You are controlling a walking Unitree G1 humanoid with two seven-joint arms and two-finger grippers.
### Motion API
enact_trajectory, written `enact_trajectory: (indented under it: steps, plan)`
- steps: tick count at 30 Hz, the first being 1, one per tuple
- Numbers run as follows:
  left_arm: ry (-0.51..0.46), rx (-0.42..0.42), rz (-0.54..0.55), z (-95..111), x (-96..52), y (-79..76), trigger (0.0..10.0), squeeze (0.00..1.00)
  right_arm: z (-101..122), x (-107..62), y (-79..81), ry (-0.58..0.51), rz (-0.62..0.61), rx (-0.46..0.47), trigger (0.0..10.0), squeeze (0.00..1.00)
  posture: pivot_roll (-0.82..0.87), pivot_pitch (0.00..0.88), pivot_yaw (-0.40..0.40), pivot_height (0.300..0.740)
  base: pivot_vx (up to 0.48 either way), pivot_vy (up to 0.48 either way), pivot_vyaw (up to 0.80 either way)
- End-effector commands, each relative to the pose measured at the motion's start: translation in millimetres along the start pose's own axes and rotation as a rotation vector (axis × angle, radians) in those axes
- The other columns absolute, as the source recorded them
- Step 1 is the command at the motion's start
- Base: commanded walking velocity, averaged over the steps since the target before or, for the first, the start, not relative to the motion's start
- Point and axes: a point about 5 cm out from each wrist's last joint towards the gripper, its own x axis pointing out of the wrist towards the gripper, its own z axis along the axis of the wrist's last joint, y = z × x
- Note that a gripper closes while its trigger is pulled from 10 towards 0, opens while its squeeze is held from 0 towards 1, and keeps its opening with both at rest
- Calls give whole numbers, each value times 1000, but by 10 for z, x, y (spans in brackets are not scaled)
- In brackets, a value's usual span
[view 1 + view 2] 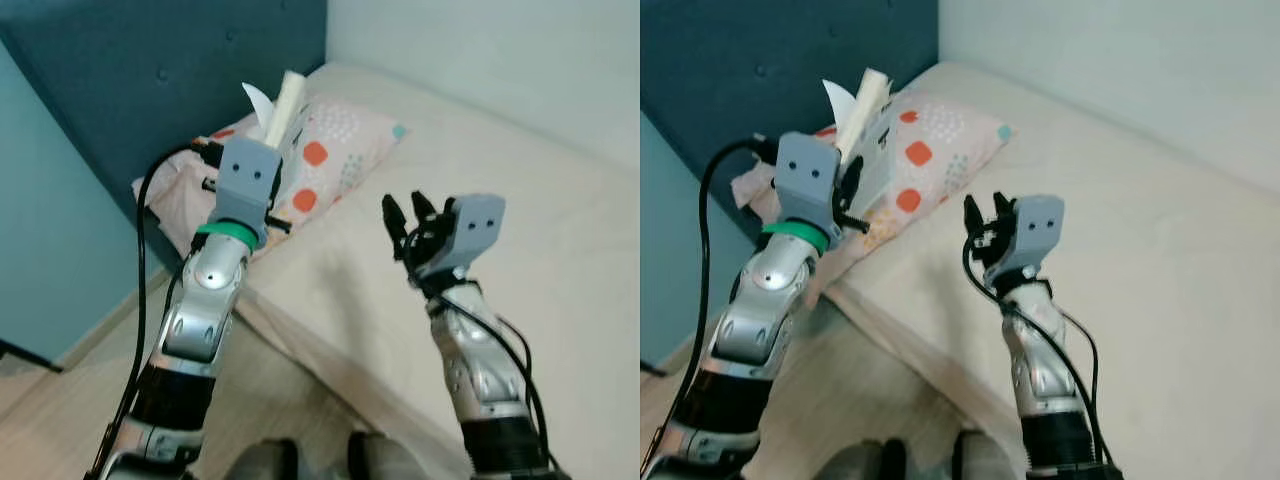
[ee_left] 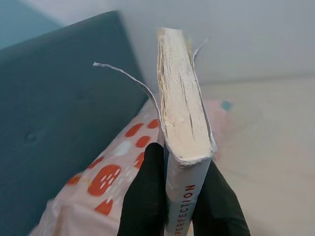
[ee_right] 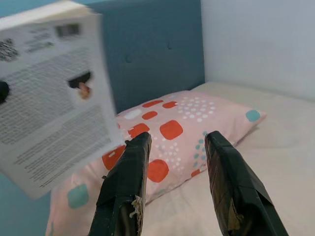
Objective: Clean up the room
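My left gripper (image 2: 179, 194) is shut on a paperback book (image 2: 182, 123), held upright above the pillow with its page edges toward the wrist camera and one cover curling away. In the head views the book (image 1: 285, 110) sticks up past the grey left wrist. The book's white back cover (image 3: 51, 93) with printed text faces the right wrist camera. My right gripper (image 1: 408, 222) is raised over the bed beside it, open with nothing between its fingers (image 3: 125, 187).
A pink pillow (image 1: 340, 160) with orange and teal spots lies at the head of a beige bed (image 1: 520, 230). A dark teal padded headboard (image 1: 170, 70) stands behind it. Wooden floor (image 1: 60, 400) runs along the bed's left side, and white wall lies beyond.
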Motion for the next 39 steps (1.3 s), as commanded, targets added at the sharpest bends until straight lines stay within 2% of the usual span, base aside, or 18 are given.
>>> enact_trajectory:
  steps: [1, 3, 10, 36, 39]
  plan:
    - [-36, 63, -35, -17, -39, -84, 10000, 0, -89, -39, -22, 40, -19, 20, 10000, 0, -78, 51, 74, 740, 0, 0, 0]
    - [-29, 110, -45, -83, -59, -112, 10000, 0, -102, -43, -29, 43, -25, 23, 10000, 0, -78, 51, 74, 740, 0, 0, 0]
    - [-1, 169, -56, -226, -102, -137, 10000, 0, -134, -58, -40, 60, -40, 11, 10000, 0, -78, 54, 75, 725, 0, 0, 0]
    - [-15, 193, -50, -293, -113, -163, 10000, 0, -146, -67, -34, 62, -42, 21, 10000, 0, -78, 61, 78, 640, 0, 0, 0]
    - [-46, 203, -60, -282, -117, -177, 10000, 0, -146, -65, -36, 62, -44, 21, 10000, 0, -78, 61, 77, 625, 0, 0, 0]
